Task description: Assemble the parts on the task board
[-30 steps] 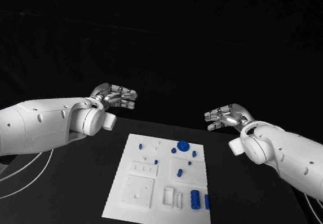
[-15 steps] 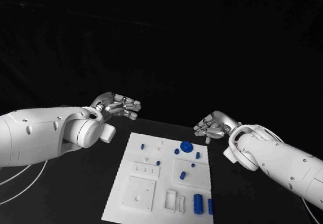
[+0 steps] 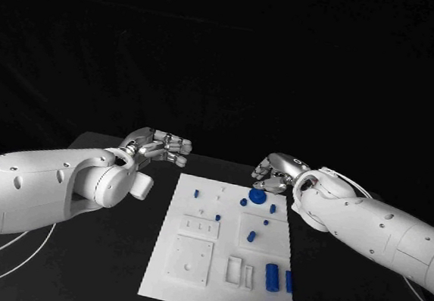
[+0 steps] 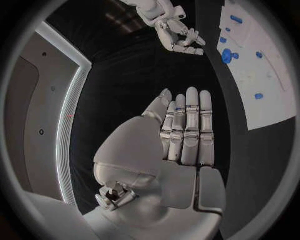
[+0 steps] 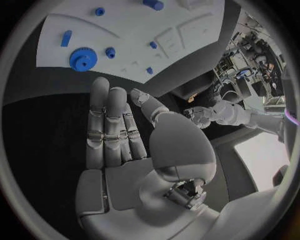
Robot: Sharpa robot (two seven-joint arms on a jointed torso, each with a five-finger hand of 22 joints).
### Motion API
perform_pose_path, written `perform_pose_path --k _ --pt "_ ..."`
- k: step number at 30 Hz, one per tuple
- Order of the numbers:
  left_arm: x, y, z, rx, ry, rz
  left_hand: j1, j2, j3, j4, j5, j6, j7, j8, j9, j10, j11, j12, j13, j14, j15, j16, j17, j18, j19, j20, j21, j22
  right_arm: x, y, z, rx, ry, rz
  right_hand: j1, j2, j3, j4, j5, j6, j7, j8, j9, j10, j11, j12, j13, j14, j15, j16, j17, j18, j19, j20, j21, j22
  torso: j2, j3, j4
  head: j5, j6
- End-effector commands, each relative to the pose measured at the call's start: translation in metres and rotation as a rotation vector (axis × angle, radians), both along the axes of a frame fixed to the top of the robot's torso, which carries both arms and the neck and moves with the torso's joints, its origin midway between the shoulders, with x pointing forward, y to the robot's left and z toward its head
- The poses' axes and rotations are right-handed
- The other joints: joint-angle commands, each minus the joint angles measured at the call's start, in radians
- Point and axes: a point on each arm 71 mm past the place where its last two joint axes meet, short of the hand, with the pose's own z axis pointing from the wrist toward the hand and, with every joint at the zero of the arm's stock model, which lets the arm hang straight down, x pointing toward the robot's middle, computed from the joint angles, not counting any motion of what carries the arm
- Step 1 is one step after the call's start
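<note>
I see the right hand has dropped toward the far end of the task board (image 3: 226, 255): right hand (image 3: 276, 172) empty, fingers extended, hovering beside the blue gear (image 3: 257, 196) at 12 o'clock (likely first pick); left hand (image 3: 160, 147) likewise empty.

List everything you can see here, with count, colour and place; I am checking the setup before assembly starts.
table: one, black, under everything.
task board: one, white, flat in the middle of the table.
round part: one, blue, at the board's far end, nearest the right robot hand.
large cylinder: one, blue, near the board's near right corner, beside a slimmer blue piece.
small parts: several, blue, scattered over the board's far half; exact count unclear.
left robot hand: silver, raised beyond the board's far left corner, holding nothing.
right robot hand: silver, raised by the board's far right corner, holding nothing.
</note>
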Motion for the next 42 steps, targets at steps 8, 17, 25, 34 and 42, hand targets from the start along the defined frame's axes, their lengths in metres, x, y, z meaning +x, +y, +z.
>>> perform_pose_path --k 8,17,25,34,42 --pt "-0.006 -0.009 0.017 -0.009 -0.048 -0.041 -0.012 0.002 -0.001 -0.012 0.001 -0.008 -0.001 -0.003 0.001 -0.011 0.002 -0.005 -0.001 -0.006 0.002 0.007 -0.005 0.009 0.013 0.001 -0.016 -0.007 -0.002 0.004 -0.003 -0.166 -0.097 0.008 0.005 -0.018 -0.017 0.002 -0.009 -0.007 0.000 -0.003 0.000 -0.020 0.002 0.000 0.000 -0.010 0.011 0.074 -0.021 0.007 0.018 0.003 0.002 0.059 0.043 -0.0060 0.0123 -0.010 0.010" --pt "-0.007 -0.009 0.024 -0.008 -0.062 -0.046 -0.017 0.001 -0.003 -0.013 0.000 -0.011 0.000 -0.003 0.001 -0.016 0.004 -0.005 -0.001 -0.007 0.003 0.007 -0.007 0.009 0.016 0.002 -0.023 -0.010 -0.008 0.012 -0.009 -0.201 -0.087 0.034 0.004 -0.018 -0.027 0.002 -0.011 -0.007 -0.001 -0.002 0.000 -0.019 0.003 0.000 0.000 -0.018 0.014 0.120 -0.055 0.002 0.031 0.006 -0.023 0.125 0.064 -0.0073 0.0179 -0.015 0.011" --pt "-0.008 -0.009 0.025 -0.008 -0.064 -0.048 -0.020 0.001 -0.004 -0.014 -0.001 -0.012 0.000 -0.003 0.001 -0.019 0.005 -0.005 -0.001 -0.007 0.003 0.007 -0.008 0.009 0.019 0.002 -0.028 -0.012 -0.010 0.013 -0.013 -0.230 -0.089 0.033 0.005 -0.021 -0.025 0.004 -0.015 -0.008 0.000 -0.003 0.000 -0.021 0.003 0.000 0.000 -0.024 0.014 0.141 -0.075 0.003 0.044 0.006 -0.064 0.192 0.084 -0.0083 0.0173 -0.019 0.018" --pt "-0.007 -0.011 0.025 -0.008 -0.064 -0.050 -0.023 0.002 -0.004 -0.014 -0.002 -0.013 0.001 -0.003 0.002 -0.023 0.006 -0.005 -0.001 -0.008 0.003 0.008 -0.009 0.009 0.024 0.002 -0.037 -0.016 -0.011 0.015 -0.014 -0.249 -0.102 0.022 0.004 -0.022 -0.020 0.004 -0.021 -0.008 0.000 -0.004 0.000 -0.021 0.003 0.000 0.000 -0.025 0.015 0.148 -0.082 0.002 0.057 0.006 -0.091 0.243 0.103 -0.0122 0.0144 -0.019 0.025" --pt "-0.008 -0.011 0.025 -0.009 -0.064 -0.053 -0.023 0.002 -0.004 -0.014 -0.002 -0.013 0.001 -0.003 0.002 -0.023 0.006 -0.005 -0.001 -0.008 0.003 0.008 -0.009 0.009 0.024 0.002 -0.037 -0.016 -0.010 0.014 -0.014 -0.260 -0.120 -0.001 0.004 -0.033 0.018 0.009 -0.049 -0.007 0.001 -0.004 0.000 -0.021 0.003 -0.001 0.000 -0.025 0.015 0.154 -0.089 0.003 0.064 0.007 -0.110 0.279 0.116 -0.0150 0.0185 -0.016 0.029"
